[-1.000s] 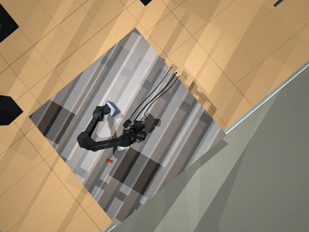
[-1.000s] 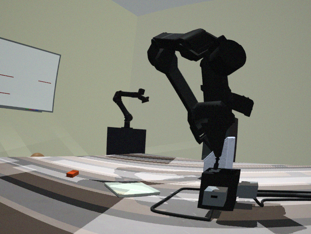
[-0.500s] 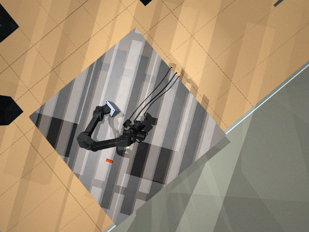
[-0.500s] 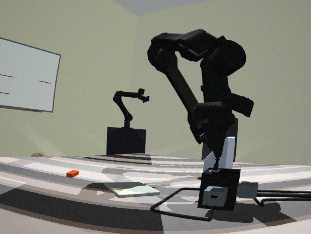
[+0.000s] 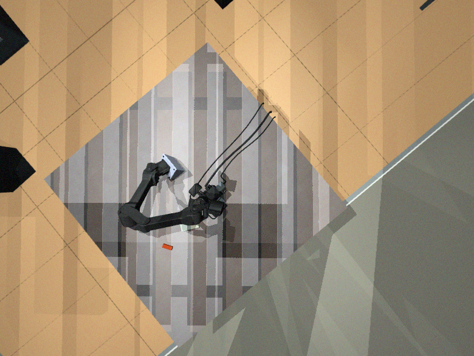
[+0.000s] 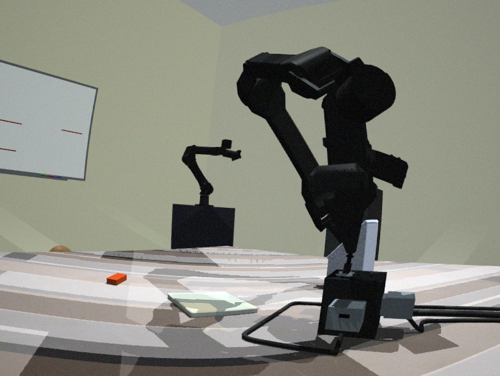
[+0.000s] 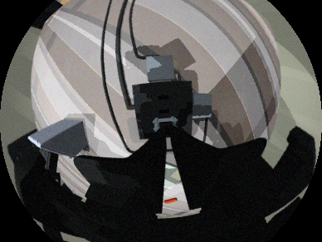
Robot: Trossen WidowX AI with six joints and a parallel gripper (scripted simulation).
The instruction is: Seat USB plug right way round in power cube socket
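Exterior view, from the left: a small orange block [image 5: 167, 246] [image 6: 116, 278] [image 7: 170, 200] lies on the table [image 5: 230, 153] [image 6: 133, 343] [image 7: 224, 37], well apart from a flat, pale green tray [image 5: 189, 228] [image 6: 218, 311] [image 7: 169, 181]. Further right, a black cable loops to a grey connector [image 6: 346, 315] on the front face of the upright, dark power cube [image 6: 370, 297] [image 7: 146, 99].

Above the cube, the gripper [image 6: 350, 252] [image 7: 167, 130] points down, its jaws narrow and closed on the dark USB plug [image 6: 347, 265]. The plug's upper end is between the fingertips; its body extends below them to the pale-rimmed socket [image 6: 345, 274] [image 7: 176, 121] on the cube's top, part of it showing above the rim. Which way round it sits cannot be told, and in the wrist view the fingers mostly hide it. At the right, another grey connector [image 6: 398, 305] joins the cube's side, with black cables leading away.
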